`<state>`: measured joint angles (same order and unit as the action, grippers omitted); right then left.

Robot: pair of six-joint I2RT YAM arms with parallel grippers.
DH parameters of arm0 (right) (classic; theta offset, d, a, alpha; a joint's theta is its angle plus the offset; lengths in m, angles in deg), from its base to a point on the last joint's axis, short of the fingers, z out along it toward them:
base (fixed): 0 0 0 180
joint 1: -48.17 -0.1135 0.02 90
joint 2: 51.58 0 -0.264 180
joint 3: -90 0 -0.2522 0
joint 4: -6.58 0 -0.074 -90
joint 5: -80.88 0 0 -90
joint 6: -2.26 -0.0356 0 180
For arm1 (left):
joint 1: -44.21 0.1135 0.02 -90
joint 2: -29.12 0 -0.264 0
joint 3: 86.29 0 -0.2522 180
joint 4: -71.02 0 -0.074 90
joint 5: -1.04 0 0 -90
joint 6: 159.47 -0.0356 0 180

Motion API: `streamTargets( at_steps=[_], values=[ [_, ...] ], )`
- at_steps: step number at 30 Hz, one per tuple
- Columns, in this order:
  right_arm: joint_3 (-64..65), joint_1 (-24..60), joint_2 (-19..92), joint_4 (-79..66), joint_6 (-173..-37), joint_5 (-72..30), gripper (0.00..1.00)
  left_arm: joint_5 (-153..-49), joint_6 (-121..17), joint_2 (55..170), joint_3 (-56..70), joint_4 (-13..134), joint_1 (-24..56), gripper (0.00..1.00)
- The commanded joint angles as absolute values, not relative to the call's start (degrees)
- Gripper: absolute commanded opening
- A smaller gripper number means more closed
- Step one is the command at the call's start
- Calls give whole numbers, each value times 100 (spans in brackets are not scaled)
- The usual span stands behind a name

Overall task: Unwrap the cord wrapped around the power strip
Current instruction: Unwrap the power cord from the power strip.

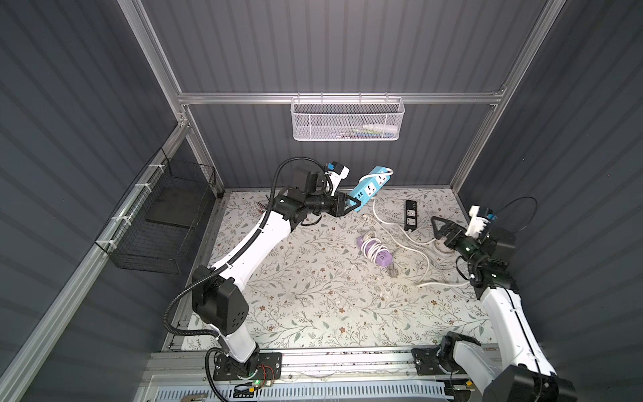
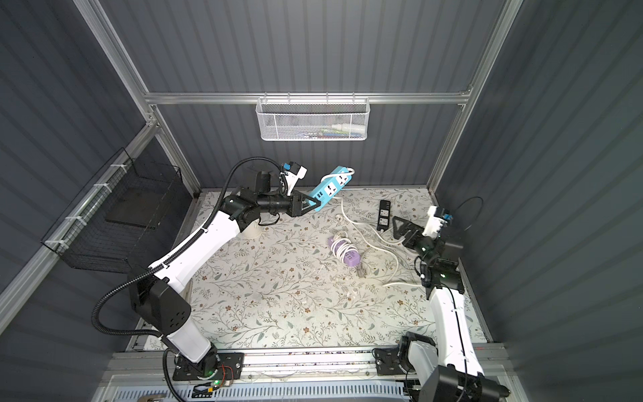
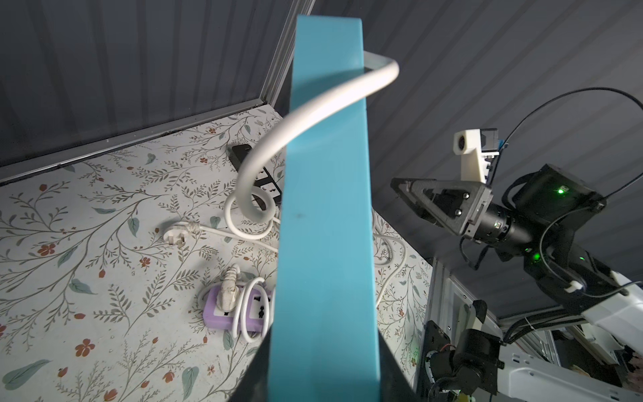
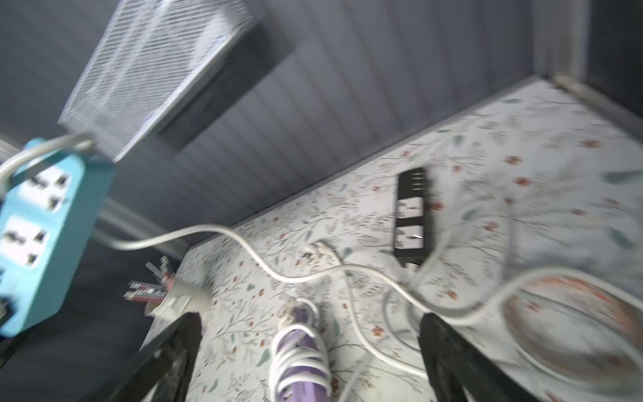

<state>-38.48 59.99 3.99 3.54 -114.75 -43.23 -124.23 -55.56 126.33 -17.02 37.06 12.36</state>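
My left gripper (image 1: 353, 205) (image 2: 311, 205) (image 3: 323, 341) is shut on the near end of a blue power strip (image 1: 375, 182) (image 2: 330, 186) (image 3: 327, 209) (image 4: 45, 226) and holds it tilted up above the table's back. Its white cord (image 1: 382, 222) (image 2: 351, 222) (image 3: 313, 111) (image 4: 243, 240) comes off the far end, crosses the strip's back once and trails down across the table to the right. My right gripper (image 1: 435, 228) (image 2: 396, 228) (image 4: 311, 316) hangs open above that loose cord, holding nothing.
A purple power strip (image 1: 377, 252) (image 3: 236, 306) (image 4: 302, 351), still wound in its white cord, lies mid-table. A black power strip (image 1: 410, 214) (image 4: 412, 215) lies at the back right, beside a plate (image 4: 574, 330). A white mesh basket (image 1: 348, 120) hangs on the back wall, a black wire basket (image 1: 163, 215) on the left.
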Motion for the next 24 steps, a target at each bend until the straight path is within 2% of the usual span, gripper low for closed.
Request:
streamTargets(
  at_steps=[1, 9, 24],
  values=[
    [-3831, 5412, 766, 1795, -11086, -5134, 99, -12782, -5534, 12606, -2090, 3682, 1213, 0],
    [-3153, 4291, 2040, 2771, -10317, -4986, 99, -13304, -4920, 12405, -2045, 4007, 1216, 0],
    [-2181, 3768, 3337, 3280, -9725, -4888, 94, -13778, -4155, 12200, -1880, 4349, 1213, 0]
  ],
)
